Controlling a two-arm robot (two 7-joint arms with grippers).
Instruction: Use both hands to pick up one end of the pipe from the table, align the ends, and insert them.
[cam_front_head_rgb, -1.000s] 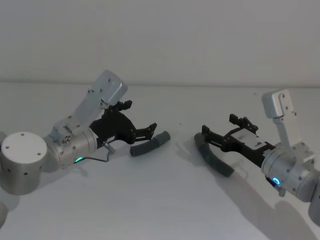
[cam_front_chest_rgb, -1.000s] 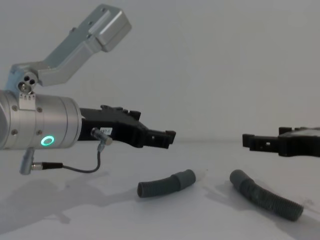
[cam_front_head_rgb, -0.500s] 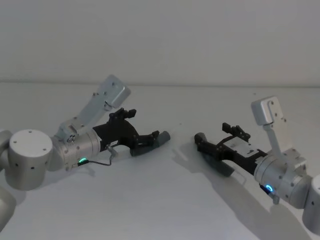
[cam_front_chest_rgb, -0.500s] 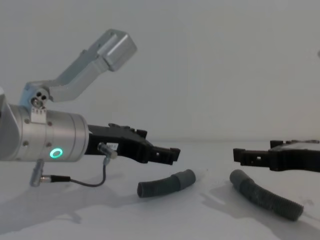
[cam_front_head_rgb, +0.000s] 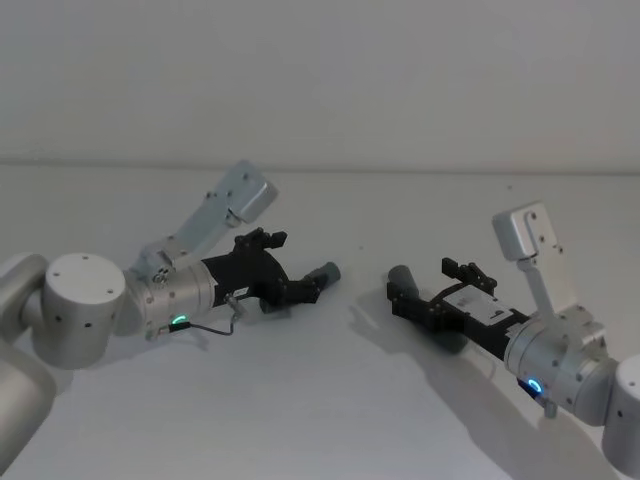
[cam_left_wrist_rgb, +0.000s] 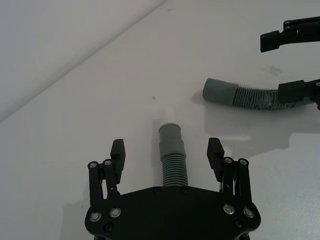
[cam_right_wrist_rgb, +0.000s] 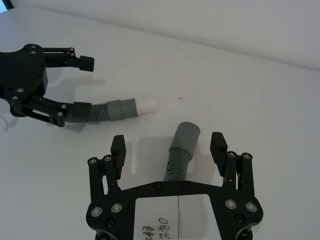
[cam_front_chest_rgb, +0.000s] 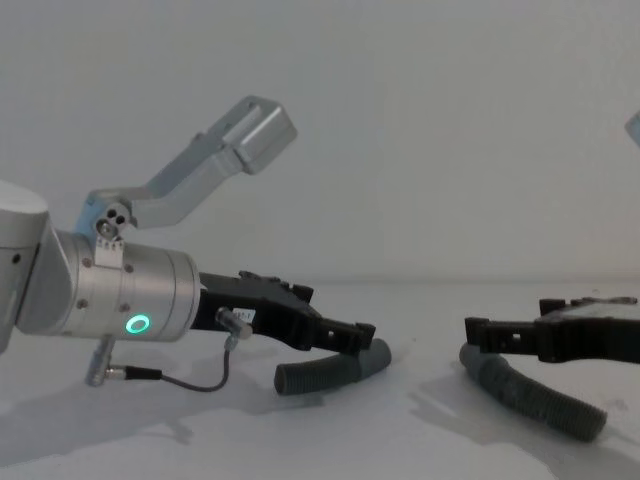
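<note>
Left gripper (cam_left_wrist_rgb: 166, 151) sits low over the table (cam_front_head_rgb: 300, 410), fingers spread wide either side of the short pipe piece (cam_left_wrist_rgb: 173, 167). Right gripper (cam_right_wrist_rgb: 168, 144) mirrors it, fingers apart astride the longer piece (cam_right_wrist_rgb: 179, 160). Both pieces lie flat, near each other but not touching.

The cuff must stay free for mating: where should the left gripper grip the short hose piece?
Probably the short hose piece's corrugated body, behind the cuff. It lies flat on the table, so come down over it, a finger each side, as the open left gripper straddles it, leaving the white tip clear.
</note>
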